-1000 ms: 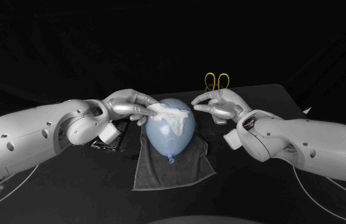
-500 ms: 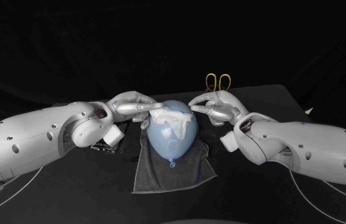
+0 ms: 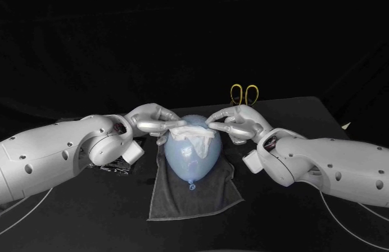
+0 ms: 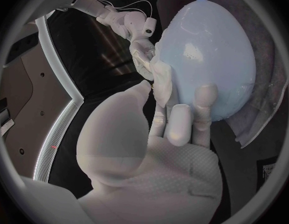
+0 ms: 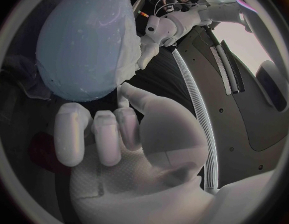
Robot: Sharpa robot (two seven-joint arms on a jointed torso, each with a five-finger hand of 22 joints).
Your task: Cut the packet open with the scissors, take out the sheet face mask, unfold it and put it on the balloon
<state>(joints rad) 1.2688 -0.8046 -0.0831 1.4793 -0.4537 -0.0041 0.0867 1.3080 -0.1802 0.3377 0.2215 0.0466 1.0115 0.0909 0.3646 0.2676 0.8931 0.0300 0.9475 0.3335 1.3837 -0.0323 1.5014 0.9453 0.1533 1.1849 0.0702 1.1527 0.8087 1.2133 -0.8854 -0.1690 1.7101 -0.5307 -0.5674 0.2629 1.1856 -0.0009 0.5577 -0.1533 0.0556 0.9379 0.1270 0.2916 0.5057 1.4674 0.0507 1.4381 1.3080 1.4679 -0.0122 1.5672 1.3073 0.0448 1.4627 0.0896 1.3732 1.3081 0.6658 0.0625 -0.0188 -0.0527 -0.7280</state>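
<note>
On black counter (image 3: 316, 108), one grey towel (image 3: 194, 198) under one blue balloon (image 3: 192, 153). At opposite edges of one crumpled white mask (image 3: 193, 133) atop balloon: left robot hand (image 3: 152, 121), right robot hand (image 3: 233, 122). Step in hand: unfolding. Next, likely: draw edges apart, smooth sheet down over balloon, no tearing. One scissors (image 3: 244, 93) behind right robot hand. One packet (image 3: 123, 163) by left arm.

A dark grey towel (image 3: 194, 198) lies spread flat on the black table (image 3: 312, 114).
</note>
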